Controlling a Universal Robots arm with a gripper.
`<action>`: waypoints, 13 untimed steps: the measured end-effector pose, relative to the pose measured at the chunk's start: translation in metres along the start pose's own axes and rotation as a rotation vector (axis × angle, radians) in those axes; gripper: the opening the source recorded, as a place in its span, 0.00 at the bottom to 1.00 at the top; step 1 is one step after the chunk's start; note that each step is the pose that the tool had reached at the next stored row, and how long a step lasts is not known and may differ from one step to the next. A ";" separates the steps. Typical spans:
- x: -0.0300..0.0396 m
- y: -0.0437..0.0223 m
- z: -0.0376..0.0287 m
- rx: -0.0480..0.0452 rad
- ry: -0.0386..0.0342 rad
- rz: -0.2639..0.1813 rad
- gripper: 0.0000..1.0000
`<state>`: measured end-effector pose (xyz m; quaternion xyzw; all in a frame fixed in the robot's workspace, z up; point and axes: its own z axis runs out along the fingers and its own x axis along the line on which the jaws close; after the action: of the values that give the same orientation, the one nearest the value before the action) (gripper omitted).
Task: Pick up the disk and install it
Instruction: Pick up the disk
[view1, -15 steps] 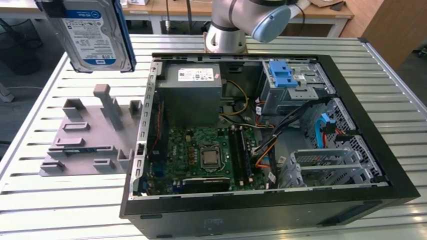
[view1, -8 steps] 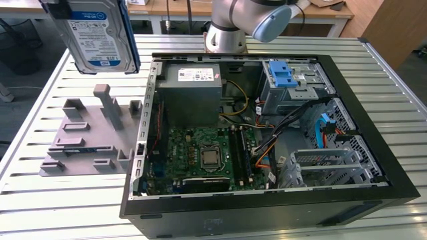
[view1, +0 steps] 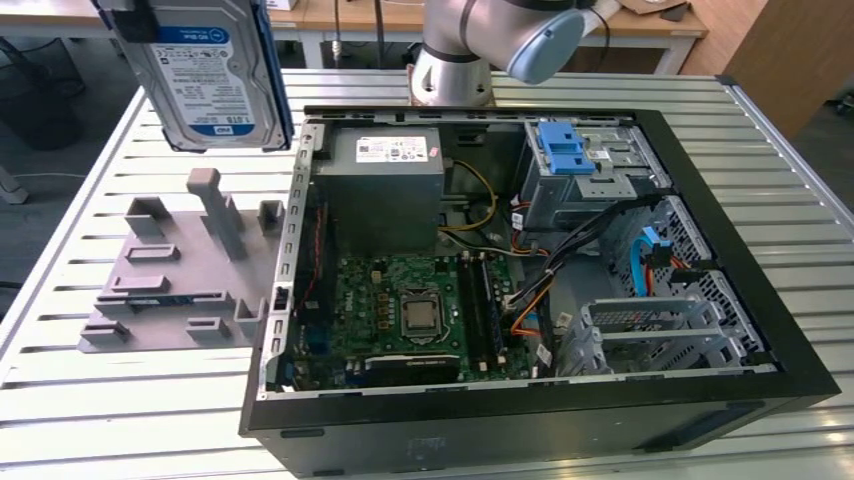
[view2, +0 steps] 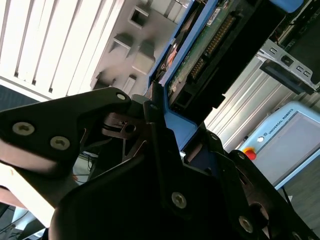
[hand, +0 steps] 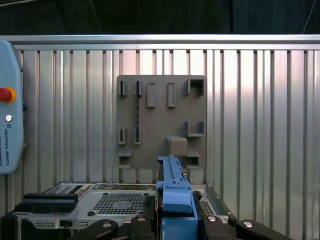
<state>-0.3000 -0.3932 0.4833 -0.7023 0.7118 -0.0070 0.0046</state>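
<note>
Black gripper (view2: 162, 117) nearest the lens, clamped narrow on the blue bracket of the flat silver disk (view2: 210, 40). Second wrist view: the disk's green circuit-board side. First wrist view: bracket edge-on, with the grey plastic holder block (hand: 160, 120) beyond it. Exterior view: label side showing, the disk (view1: 214, 80) aloft over the slatted metal table's (view1: 80, 420) far corner on the exterior view's left. Open black computer case (view1: 534, 410) just beside the holder block.

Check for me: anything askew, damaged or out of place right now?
Nothing stands out. The gripper grips the disk by its blue bracket, in the air apart from the holder block; the open case looks intact, nothing spilled.
</note>
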 end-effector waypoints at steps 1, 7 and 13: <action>0.0007 -0.0017 0.0000 -0.0001 0.0000 0.000 0.36; 0.0043 -0.0114 0.0002 0.0000 -0.0001 0.000 0.36; 0.0078 -0.0211 0.0004 -0.0002 0.0000 0.000 0.36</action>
<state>-0.2790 -0.4014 0.4832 -0.7022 0.7119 -0.0069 0.0045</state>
